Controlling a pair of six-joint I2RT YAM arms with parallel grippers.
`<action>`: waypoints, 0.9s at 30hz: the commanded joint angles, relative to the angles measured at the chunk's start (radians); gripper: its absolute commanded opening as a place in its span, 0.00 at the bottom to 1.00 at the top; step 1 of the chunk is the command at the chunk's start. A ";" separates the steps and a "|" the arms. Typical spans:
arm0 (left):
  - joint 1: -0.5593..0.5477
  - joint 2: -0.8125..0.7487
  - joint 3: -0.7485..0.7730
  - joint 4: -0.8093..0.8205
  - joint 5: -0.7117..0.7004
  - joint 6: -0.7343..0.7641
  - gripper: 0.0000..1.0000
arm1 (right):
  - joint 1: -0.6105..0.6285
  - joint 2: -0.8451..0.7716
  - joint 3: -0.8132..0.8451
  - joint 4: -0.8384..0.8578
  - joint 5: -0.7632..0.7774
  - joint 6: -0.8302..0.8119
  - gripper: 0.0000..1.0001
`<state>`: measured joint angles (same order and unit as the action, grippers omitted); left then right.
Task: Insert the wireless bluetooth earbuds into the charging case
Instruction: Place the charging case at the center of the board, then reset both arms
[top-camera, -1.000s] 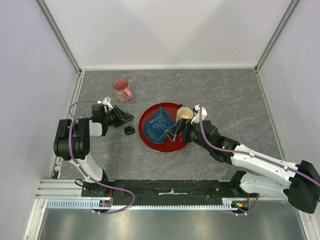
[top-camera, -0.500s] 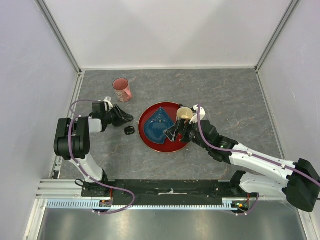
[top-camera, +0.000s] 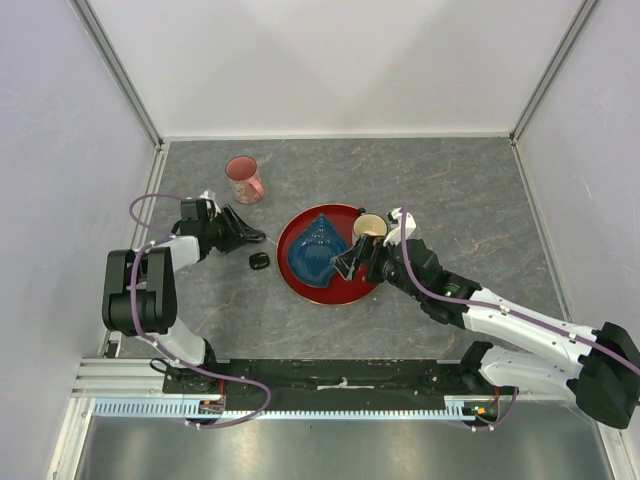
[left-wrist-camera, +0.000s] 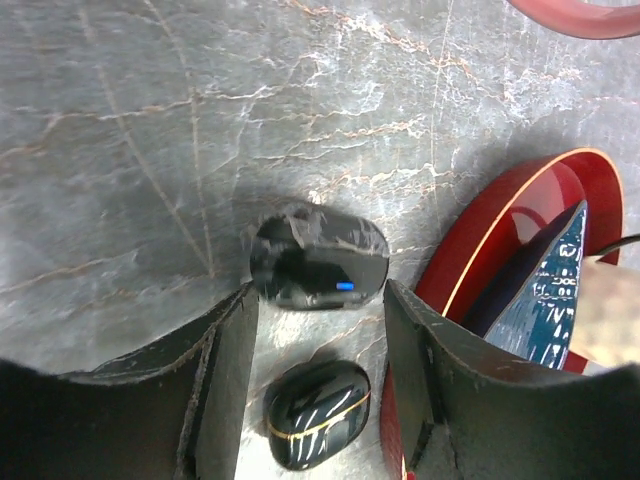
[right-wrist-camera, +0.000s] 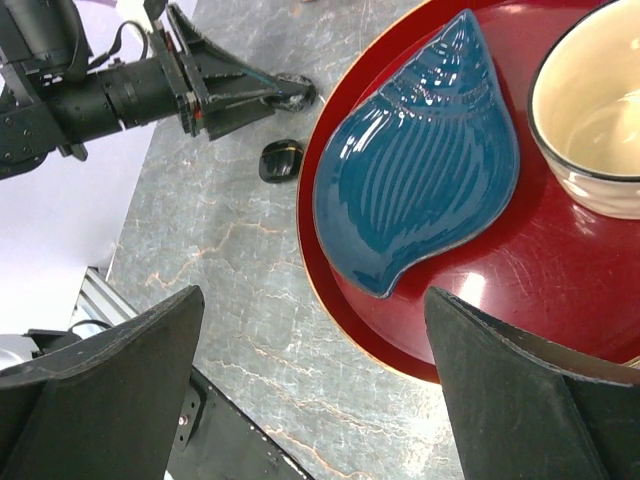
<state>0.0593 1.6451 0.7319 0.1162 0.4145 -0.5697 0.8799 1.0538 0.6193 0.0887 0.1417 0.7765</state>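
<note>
The left claw (left-wrist-camera: 318, 298) stands parted, its tips flanking a black charging case (left-wrist-camera: 318, 255) with a blue light on the tabletop (left-wrist-camera: 120, 120) just left of the red tray (left-wrist-camera: 468, 272), over which the right claw (right-wrist-camera: 315, 300) gapes wide.

A black case with a blue light (left-wrist-camera: 318, 258) lies at the parted fingertips of the left gripper (left-wrist-camera: 320, 292), a gold-lined black case (left-wrist-camera: 318, 412) just beside it, both crowding the narrow strip of table (left-wrist-camera: 150, 120) before the rim of the red tray (left-wrist-camera: 470, 240). The tray, filled by a blue shell dish (right-wrist-camera: 420, 150) and a cup (right-wrist-camera: 590, 120), blocks the centre; a pink mug (top-camera: 243, 180) stands well apart. Bare table lies open beyond the tray.
</note>
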 joint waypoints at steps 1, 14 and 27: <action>0.004 -0.097 -0.003 -0.099 -0.169 0.068 0.60 | -0.016 -0.054 0.000 -0.015 0.047 -0.040 0.98; -0.001 -0.539 -0.069 -0.124 -0.359 0.022 0.88 | -0.387 -0.138 0.027 -0.240 0.125 -0.132 0.98; -0.003 -0.640 -0.051 -0.242 -0.447 -0.006 0.89 | -1.107 0.182 -0.004 -0.172 -0.168 -0.246 0.98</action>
<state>0.0586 1.0569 0.6868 -0.1234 0.0525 -0.5385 -0.1375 1.1347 0.6193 -0.1394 0.0826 0.5915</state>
